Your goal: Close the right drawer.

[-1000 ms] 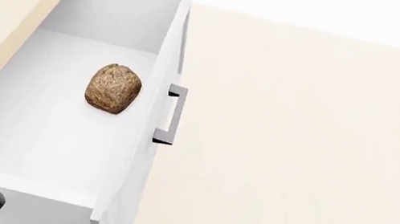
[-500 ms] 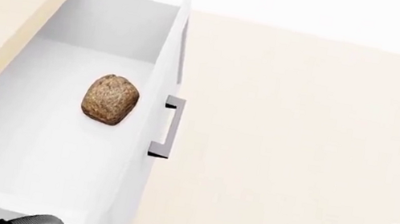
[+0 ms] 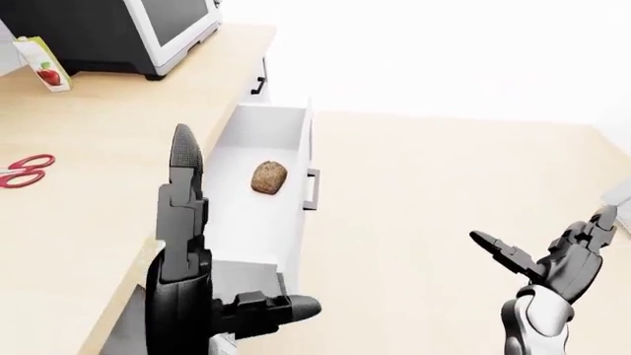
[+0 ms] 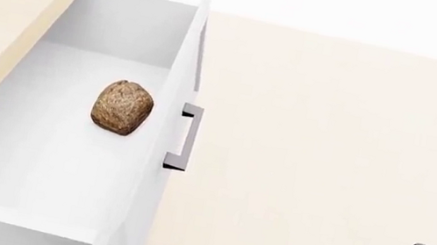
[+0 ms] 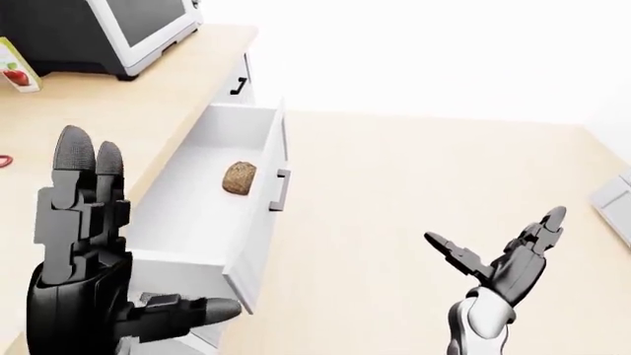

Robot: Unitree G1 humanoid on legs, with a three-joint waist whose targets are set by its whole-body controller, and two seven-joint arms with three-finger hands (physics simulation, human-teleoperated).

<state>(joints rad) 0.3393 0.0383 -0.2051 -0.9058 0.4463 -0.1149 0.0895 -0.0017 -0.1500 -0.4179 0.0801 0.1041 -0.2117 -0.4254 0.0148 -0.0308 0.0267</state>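
The right drawer (image 4: 61,156) stands pulled fully out from the white cabinet under the pale wooden counter. It is a white box with a tall front panel carrying a grey bar handle (image 4: 185,137). A brown, rough-skinned lump (image 4: 122,107) lies inside, near the front panel.

the open white right drawer (image 4: 61,156) is taken as landmark. a brown rounded loaf of bread (image 4: 122,107) is found inside it, near the panel carrying the grey bar handle (image 4: 185,137). the pale wooden countertop (image 3: 89,185) lies left of the drawer in the left-eye view; red-handled scissors (image 3: 21,171) and a microwave (image 3: 128,33) are set on it.
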